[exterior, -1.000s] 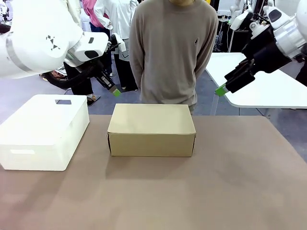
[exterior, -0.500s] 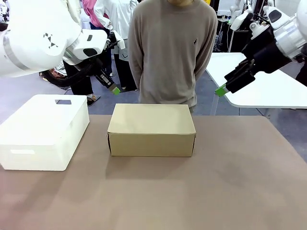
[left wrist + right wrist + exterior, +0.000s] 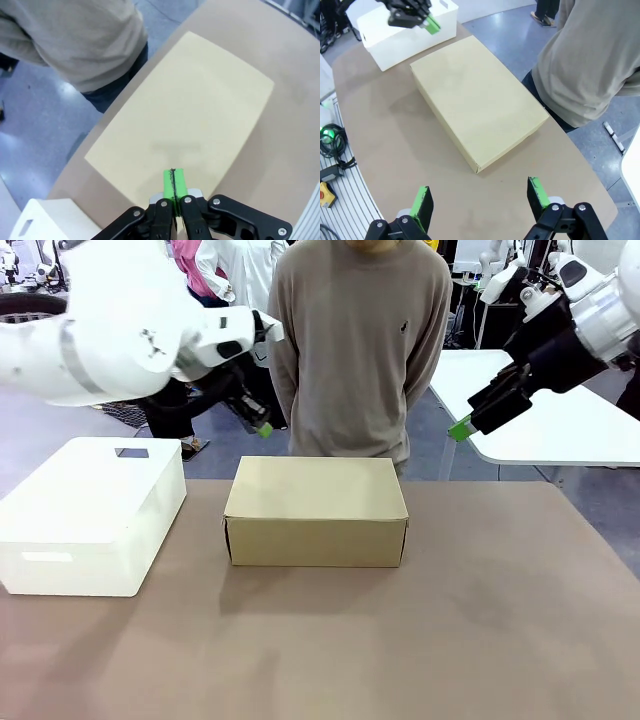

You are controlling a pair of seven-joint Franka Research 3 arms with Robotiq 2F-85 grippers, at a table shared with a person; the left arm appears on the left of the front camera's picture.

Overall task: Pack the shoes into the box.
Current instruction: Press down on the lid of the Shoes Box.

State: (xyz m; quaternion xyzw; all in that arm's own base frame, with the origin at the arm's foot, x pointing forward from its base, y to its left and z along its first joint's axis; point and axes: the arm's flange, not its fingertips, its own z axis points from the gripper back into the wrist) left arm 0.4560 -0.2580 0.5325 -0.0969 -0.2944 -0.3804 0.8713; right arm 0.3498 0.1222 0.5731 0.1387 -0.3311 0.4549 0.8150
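Matte brown counter (image 3: 420,640) surface lies bare along its near edge and right side. Toward the far edge, at centre, stands the closed box (image 3: 316,510), plain tan cardboard with sharp rectangular corners and lid down. A smooth white plastic box (image 3: 92,515) sits near the left edge, apart from it. Left tool (image 3: 262,428) hovers above the far edge, green pads pressed together, pinching nothing. Right tool (image 3: 482,200) hangs high with fingers spread, empty. A person (image 3: 360,350) stands behind the far edge.
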